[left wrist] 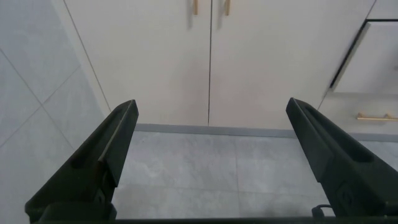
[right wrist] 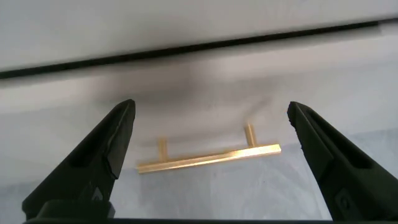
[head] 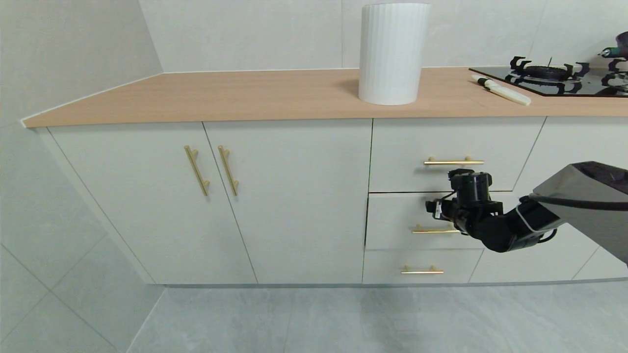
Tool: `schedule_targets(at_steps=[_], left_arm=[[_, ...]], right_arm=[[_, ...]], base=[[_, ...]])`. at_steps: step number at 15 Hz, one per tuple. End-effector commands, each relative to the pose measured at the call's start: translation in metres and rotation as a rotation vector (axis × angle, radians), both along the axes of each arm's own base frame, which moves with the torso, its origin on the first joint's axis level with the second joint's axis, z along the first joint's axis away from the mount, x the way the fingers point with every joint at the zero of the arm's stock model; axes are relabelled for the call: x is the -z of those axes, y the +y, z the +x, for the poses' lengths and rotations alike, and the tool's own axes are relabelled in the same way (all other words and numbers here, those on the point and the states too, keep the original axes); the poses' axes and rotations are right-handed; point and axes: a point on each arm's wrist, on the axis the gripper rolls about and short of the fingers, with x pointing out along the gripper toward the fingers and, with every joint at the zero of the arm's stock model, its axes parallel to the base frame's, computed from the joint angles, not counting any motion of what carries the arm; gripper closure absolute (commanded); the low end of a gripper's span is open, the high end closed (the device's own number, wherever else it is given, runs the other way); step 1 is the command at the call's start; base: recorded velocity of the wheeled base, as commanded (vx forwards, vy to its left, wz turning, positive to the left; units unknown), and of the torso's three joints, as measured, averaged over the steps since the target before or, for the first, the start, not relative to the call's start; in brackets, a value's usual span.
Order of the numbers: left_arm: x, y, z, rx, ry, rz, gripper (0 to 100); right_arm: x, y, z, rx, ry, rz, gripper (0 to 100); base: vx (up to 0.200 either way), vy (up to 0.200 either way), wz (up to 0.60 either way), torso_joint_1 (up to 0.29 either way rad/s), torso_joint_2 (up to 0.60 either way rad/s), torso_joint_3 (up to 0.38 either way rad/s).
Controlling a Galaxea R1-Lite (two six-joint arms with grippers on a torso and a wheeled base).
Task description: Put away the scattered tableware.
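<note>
Tableware left out is looking like a single white knife (head: pixel 501 90), lying on the tabletop (head: pixel 245 95) toward the right end, just beside the hob (head: pixel 554 78).

Sweeping from the left, the left claw (left wrist: pixel 210 109) is hanging released, its jaws wide apart and holding nothing. It is pointing at the double cabinet doors (head: pixel 211 206). Further along, a tall white ribbed canister (head: pixel 391 54) is standing upright on the tabletop, well apart from the knife.

Below and to the right, the right claw (right wrist: pixel 209 107) is hovering, released and empty, in front of the middle drawer's brass handle (right wrist: pixel 208 157). It is near the handle but, as far as I am seeing, not touching it.

I am judging the step in hand to be pushing that drawer, which is standing slightly open, shut. To do it well, the claw is needing to push on the drawer's front, not grip the bar. The jaws are seeming to spread along the bar rather than across it, but turning the wrist or clenching is looking needless. After that, pushing straight in until the drawer is shut is mattering most, with no sideways dragging that could slip the claw off the drawer's front.
</note>
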Motion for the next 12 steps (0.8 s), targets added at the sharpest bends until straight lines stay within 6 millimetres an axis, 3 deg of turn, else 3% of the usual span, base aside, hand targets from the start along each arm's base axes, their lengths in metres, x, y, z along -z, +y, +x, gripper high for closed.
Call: schedule_targets(at_steps=[1,5,12], left_arm=[[0.0,0.0,0.0,-0.001,0.0,0.0,0],[0.0,0.0,0.0,-0.001,0.0,0.0,0],[0.0,0.0,0.0,-0.001,0.002,0.0,0]], right_arm=[[0.006,0.001,0.005,0.01,-0.004,-0.003,0],[0.008,-0.005,0.017,0.054,-0.075,0.002,0],[-0.001,-0.012,0.017,0.072,-0.097,0.007,0]], base=[[0.0,0.0,0.0,0.0,0.0,0.0],[0.0,0.0,0.0,0.0,0.0,0.0],[0.0,0.0,0.0,0.0,0.0,0.0]])
